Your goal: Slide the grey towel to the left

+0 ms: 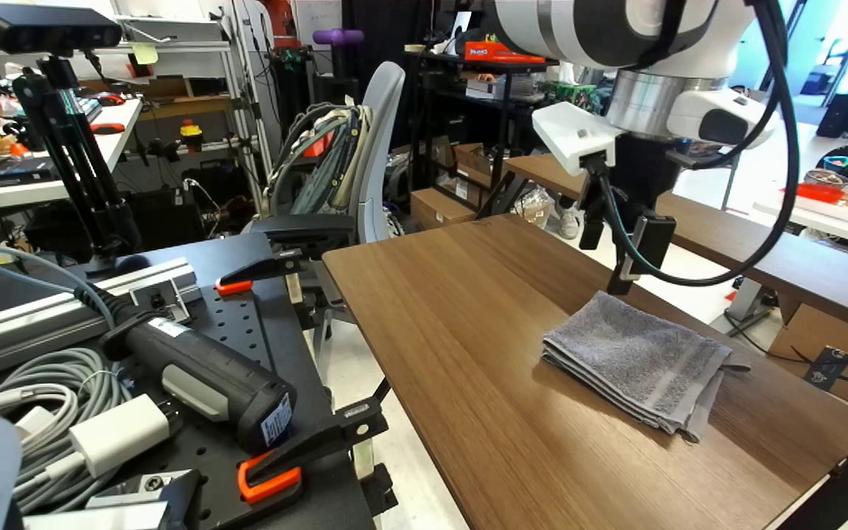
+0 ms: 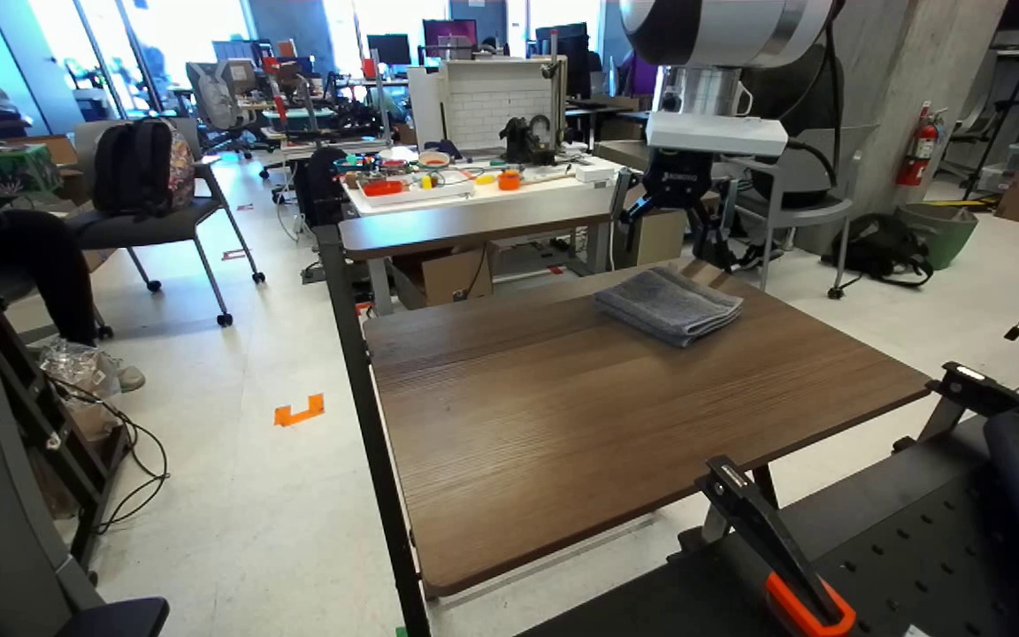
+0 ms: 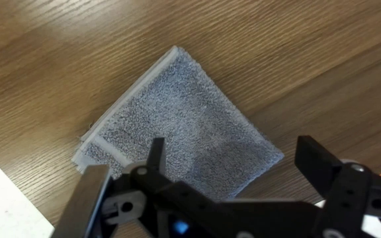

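"Look at an exterior view: where's the grey towel (image 1: 637, 361)?"

"Folded flat on the worktop (image 1: 439, 324), which is brown wood grain with a mild sheen. Its stacked layers show along one side, and a thin flap (image 1: 739, 366) sticks out at a corner."

"How will it handle?"

"Light and limp, I'd guess; hard to damage. Smooth wood should let it slide, but the layers might shear if only the top one is pushed."

"And in an exterior view, how does the grey towel (image 2: 664, 305) sit?"

"Close to the worktop's far edge, a low, soft-cornered slab. The jaws hang over it, spread; whether a tip touches, I can't tell."

"Does the wrist view settle the jaws?"

"They're wide apart, with nothing clamped. One overlaps the grey towel; the other stands beyond its corner, over the worktop."

"Where would you take hold?"

"Press near the middle, so every layer travels together, or pinch the whole stack at an edge; a single ply might peel up."

"And the texture?"

"Nubbly looped pile, squarish where it shows. A flat woven band (image 3: 112, 151) crosses one end, and a pale, layered hem (image 3: 134, 93) runs up one side."
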